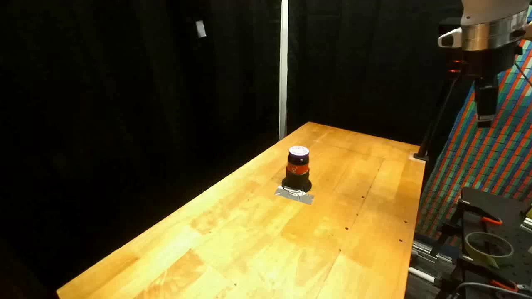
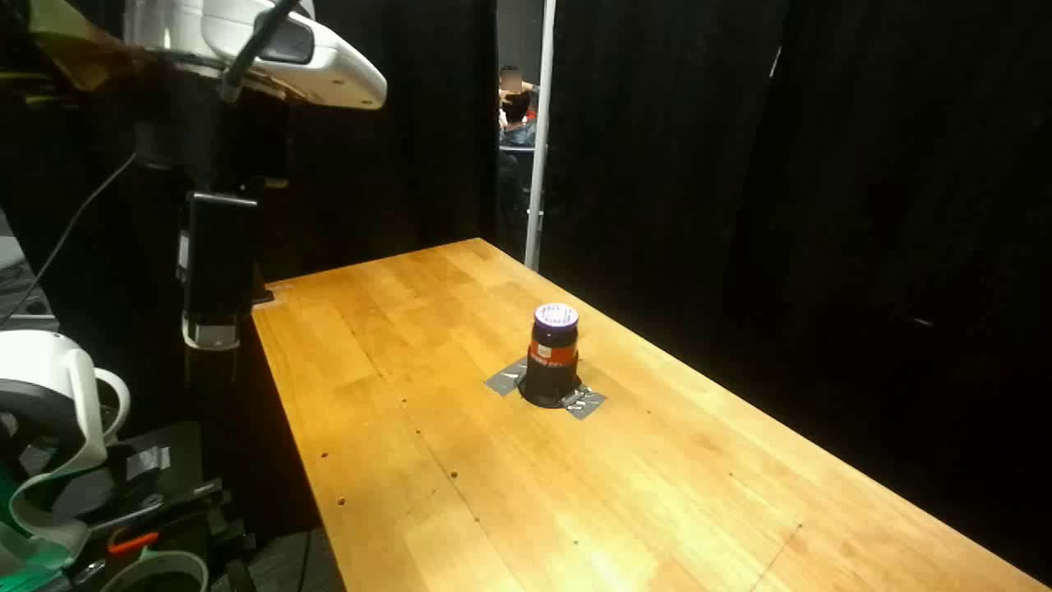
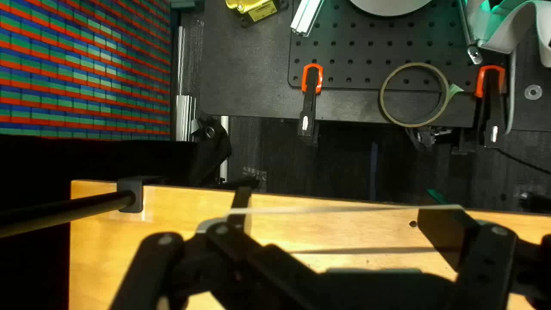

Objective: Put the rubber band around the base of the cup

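Where the wrist view looks past the jaws, the rubber band (image 3: 267,211) runs strung between them, lower centre to lower right of the frame. Jaws spread wide apart, band hooked over both and drawn taut: a pale upper strand from jaw to jaw, a darker strand below it, its left end hidden behind the jaw parts. Worktop (image 3: 99,241) behind the strands; its edge crosses the frame close to the upper one.

Cup (image 2: 552,355) shows in both exterior views: upright on the worktop, a little right of and below frame centre. Dark body, orange-red stripe round the middle, pale top with purple rim, base flaring wider. Silver tape (image 2: 588,404) on the wood at either side of the base, touching it.

In an exterior view the arm (image 2: 337,72) fills the upper left, jaws pointing down at mid-left, just beside the worktop's left edge in frame. In an exterior view the jaws hang at upper right, in front of a chequered cloth (image 1: 469,166). In both they stand well apart from the cup; too dark and side-on there to make out the band.

Wrist view, upper right: a tan tape ring (image 3: 412,125) on a dark board (image 3: 241,82), between two orange-ended clamps (image 3: 307,112).
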### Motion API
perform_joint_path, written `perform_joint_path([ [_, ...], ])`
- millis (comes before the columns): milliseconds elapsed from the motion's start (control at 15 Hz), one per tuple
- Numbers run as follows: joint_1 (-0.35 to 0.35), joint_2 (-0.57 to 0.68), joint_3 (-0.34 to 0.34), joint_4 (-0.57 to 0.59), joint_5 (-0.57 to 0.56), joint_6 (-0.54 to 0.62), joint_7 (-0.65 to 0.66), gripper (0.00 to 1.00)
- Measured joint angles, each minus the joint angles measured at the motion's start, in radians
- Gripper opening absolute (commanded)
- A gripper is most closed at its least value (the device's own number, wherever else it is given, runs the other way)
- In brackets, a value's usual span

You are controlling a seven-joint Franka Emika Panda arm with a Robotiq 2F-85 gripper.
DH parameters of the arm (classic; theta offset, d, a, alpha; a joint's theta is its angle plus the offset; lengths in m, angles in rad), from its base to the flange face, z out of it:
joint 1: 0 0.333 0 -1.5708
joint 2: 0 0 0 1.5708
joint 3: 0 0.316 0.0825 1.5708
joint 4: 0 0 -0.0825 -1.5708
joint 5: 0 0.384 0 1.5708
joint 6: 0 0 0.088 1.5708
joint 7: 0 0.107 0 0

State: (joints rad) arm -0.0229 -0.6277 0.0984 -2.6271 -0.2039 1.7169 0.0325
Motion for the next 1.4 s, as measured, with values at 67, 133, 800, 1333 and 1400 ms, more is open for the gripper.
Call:
perform_joint_path([
  [67,0.000,0.000,0.000,0.001,0.000,0.000,0.000,1.00],
  [133,0.000,0.000,0.000,0.001,0.000,0.000,0.000,1.00],
  [800,0.005,0.021,-0.015,0.003,0.000,0.070,0.000,1.00],
  [1333,0.027,0.320,-0.016,0.204,-0.003,0.337,-0.021,1.00],
  [1400,0.037,0.373,-0.016,0.248,0.006,0.357,-0.034,1.00],
])
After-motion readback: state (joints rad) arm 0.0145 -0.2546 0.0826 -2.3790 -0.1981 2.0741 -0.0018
